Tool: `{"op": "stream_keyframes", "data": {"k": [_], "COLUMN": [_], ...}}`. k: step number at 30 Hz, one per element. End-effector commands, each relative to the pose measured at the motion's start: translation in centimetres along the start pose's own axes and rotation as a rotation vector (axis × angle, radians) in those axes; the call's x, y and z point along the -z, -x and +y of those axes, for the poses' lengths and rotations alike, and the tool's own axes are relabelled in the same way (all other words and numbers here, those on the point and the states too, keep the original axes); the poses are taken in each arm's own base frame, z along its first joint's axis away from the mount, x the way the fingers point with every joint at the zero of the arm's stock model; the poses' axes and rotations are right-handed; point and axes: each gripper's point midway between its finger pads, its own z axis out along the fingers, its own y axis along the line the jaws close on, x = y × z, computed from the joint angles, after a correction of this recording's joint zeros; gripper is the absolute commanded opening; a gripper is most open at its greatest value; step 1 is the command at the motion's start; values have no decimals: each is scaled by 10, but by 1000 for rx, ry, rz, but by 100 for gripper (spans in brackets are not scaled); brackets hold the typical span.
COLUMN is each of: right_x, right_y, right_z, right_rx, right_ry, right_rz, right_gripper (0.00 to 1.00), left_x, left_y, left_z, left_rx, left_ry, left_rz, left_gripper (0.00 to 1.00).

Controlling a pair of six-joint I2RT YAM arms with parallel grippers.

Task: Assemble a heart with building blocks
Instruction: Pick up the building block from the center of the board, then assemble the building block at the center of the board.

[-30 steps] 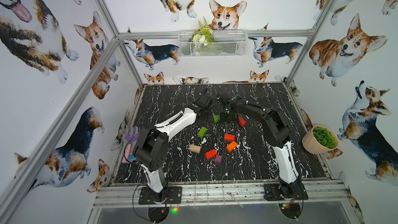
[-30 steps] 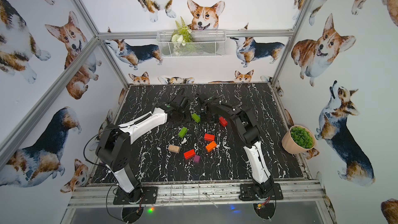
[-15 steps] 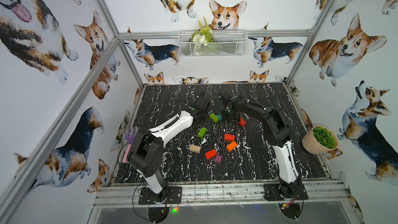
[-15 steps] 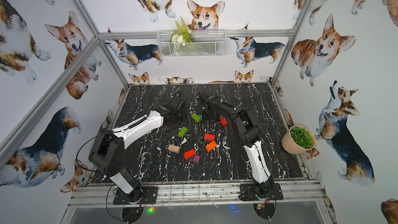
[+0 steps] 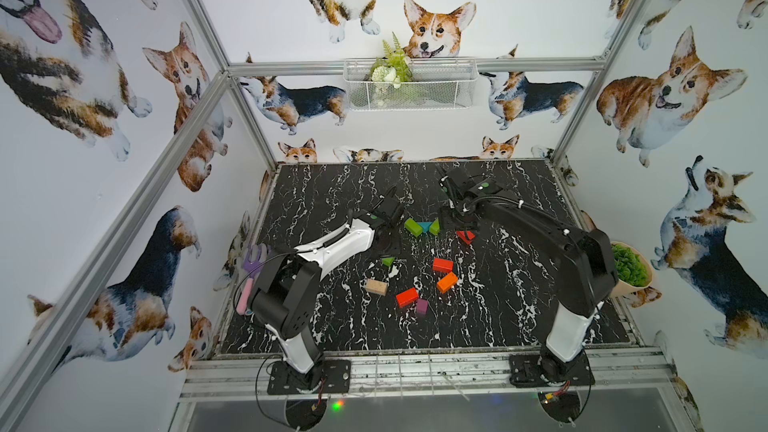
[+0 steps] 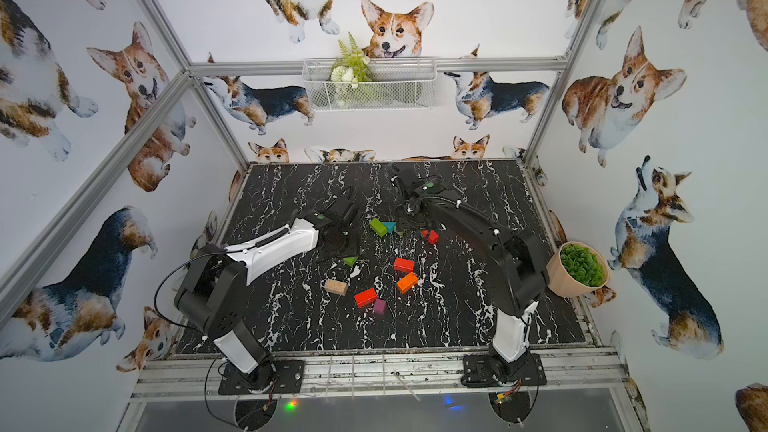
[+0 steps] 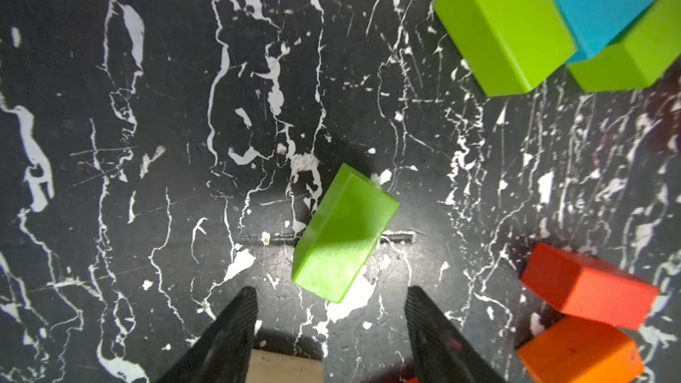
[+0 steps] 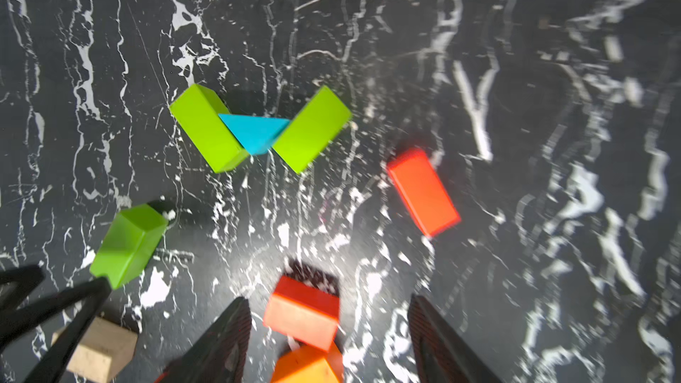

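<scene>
Two green bricks (image 8: 208,128) (image 8: 311,128) form a V with the teal triangle (image 8: 256,134) wedged between them, also in both top views (image 5: 424,227) (image 6: 388,227). My left gripper (image 7: 329,307) hangs open just short of a loose third green brick (image 7: 344,233), touching nothing. My right gripper (image 8: 329,311) is open and raised, with a red brick (image 8: 302,311) and the orange brick (image 8: 306,366) on the table below it. Another red brick (image 8: 423,191) lies right of the V. The beige brick (image 5: 376,286), a red brick (image 5: 407,297) and the purple cube (image 5: 422,306) lie nearer the front.
A purple toy rake with a pink handle (image 5: 249,276) lies at the table's left edge (image 5: 249,251). A potted green plant (image 5: 629,270) stands off the right edge. A wire basket (image 5: 409,85) hangs on the back wall.
The left gripper has drawn back from the green bricks toward the loose green brick and opened wider. The right gripper has lifted off the right green brick. The teal triangle now shows between the two bricks.
</scene>
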Motion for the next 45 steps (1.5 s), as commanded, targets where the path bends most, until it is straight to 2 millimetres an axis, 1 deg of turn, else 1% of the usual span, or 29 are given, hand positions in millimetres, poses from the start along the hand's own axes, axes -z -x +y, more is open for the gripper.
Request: {"op": "stream_keyframes", "data": {"k": [1,3,6,9,11,13,15,17,20,21,25,30,34,35,36,37,40,42,45], "right_x": [9,11,14,15,10,5,5,10,14,15,15,16,17,17,17,18,21,24,27], "right_y": [-24,-36,-49,-55,-55,-54,-51,-48,-46,-47,-53,-60,-62,-63,-63,-63,-62,-63,-62], "right_z": [-15,-21,-27,-36,-45,-55,-59,-59,-59,-59,-60,-63,-65,-66,-66,-66,-67,-68,-69], "right_rx": [-13,-31,-51,-63,-81,-110,-123,-117,-116,-119,-135,-141,-143,-144,-145,-145,-143,-141,-139], "right_ry": [-19,-19,-13,-28,-32,-37,-34,-32,-30,-27,-13,-17,-19,-21,-21,-20,-22,-24,-25], "right_rz": [27,33,39,37,37,48,52,42,34,35,36,39,37,37,37,35,31,30,22], "right_gripper": [70,71,71,71,71,70,69,69,69,69,69,69,69,69,69,69,69,69,69], "left_x": [-5,-10,-23,-31,-36,-40,-39,-35,-31,-30,-29,-36,-45,-47,-50,-52,-54,-50,-33], "left_y": [-6,-9,-11,-9,-7,-5,-2,4,14,18,20,17,14,13,12,13,14,16,17], "left_z": [5,4,11,15,13,12,8,3,-5,-8,-21,-25,-28,-29,-28,-26,-23,-22,-17], "left_rx": [-78,-97,-127,-149,-161,-165,-170,-183,-239,-263,-361,-457,-466,-463,-456,-445,-419,-395,-354], "left_ry": [23,23,71,106,100,101,82,58,38,30,-20,-33,-44,-48,-43,-31,-12,-6,5], "left_rz": [32,50,80,80,71,65,52,29,5,4,28,75,101,103,106,106,102,89,55], "left_gripper": [67,67,65,61,57,49,40,27,3,0,0,0,1,7,17,24,36,40,43]}}
